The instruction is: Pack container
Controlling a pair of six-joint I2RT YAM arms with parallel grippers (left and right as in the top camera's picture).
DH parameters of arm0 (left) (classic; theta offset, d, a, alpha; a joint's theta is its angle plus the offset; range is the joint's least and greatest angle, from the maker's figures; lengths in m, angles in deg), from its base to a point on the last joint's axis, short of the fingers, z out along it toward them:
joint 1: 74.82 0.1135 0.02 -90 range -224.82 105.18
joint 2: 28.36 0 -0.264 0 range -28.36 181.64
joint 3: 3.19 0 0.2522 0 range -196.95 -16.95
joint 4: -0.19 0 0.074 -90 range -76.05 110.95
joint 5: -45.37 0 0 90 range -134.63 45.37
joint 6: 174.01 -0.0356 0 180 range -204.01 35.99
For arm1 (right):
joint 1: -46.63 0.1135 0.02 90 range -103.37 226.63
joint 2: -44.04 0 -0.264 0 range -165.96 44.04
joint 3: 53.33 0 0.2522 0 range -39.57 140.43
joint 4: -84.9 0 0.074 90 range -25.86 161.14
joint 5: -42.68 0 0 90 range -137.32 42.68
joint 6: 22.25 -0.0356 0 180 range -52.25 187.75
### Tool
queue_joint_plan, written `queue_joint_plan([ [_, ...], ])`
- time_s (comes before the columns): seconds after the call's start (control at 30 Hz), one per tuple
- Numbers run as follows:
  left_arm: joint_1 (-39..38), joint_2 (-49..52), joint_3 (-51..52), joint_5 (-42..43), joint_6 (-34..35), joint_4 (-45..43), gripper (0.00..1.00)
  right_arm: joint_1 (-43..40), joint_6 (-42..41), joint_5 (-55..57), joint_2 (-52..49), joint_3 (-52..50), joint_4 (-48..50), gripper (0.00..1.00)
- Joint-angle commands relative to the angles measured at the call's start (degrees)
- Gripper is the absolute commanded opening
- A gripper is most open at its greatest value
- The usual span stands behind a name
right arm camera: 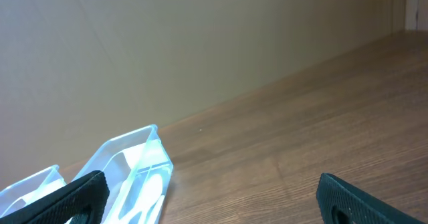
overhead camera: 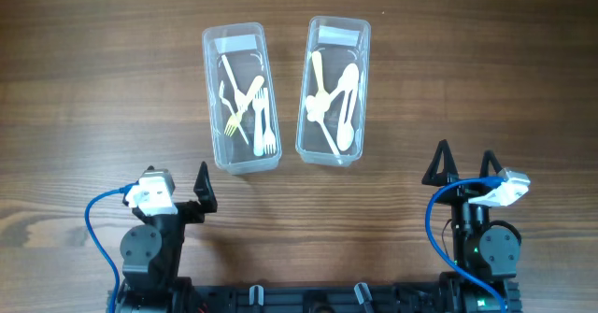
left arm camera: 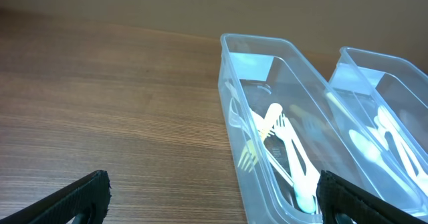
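Note:
Two clear plastic containers stand side by side on the wooden table. The left container [overhead camera: 240,98] holds several plastic forks [overhead camera: 252,117], white and pale yellow. The right container [overhead camera: 334,90] holds several white and cream spoons [overhead camera: 338,103]. Both containers show in the left wrist view, the fork one [left arm camera: 281,137] and the spoon one [left arm camera: 388,124]. The right wrist view shows the spoon container's far end [right arm camera: 137,167]. My left gripper [overhead camera: 192,193] is open and empty near the front edge, short of the fork container. My right gripper [overhead camera: 464,166] is open and empty at the front right.
The wooden table [overhead camera: 93,98] extends around both containers. A plain beige wall [right arm camera: 167,43] stands behind the table in the right wrist view.

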Motion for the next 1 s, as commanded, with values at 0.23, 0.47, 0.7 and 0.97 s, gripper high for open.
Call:
queue_joint_plan([
  [0.23, 0.37, -0.52, 0.57, 1.33, -0.48, -0.17, 1.0, -0.04, 1.01, -0.09, 0.72, -0.07, 0.31, 1.0],
  [0.47, 0.37, -0.48, 0.57, 1.33, -0.5, -0.17, 1.0, -0.04, 1.03, -0.09, 0.72, -0.07, 0.31, 1.0],
  [0.7, 0.37, -0.48, 0.57, 1.33, -0.5, -0.17, 1.0, -0.04, 1.01, -0.09, 0.72, -0.07, 0.31, 1.0],
  [0.97, 0.37, -0.48, 0.57, 1.33, -0.5, -0.17, 1.0, -0.04, 1.01, -0.09, 0.72, -0.07, 0.31, 1.0],
])
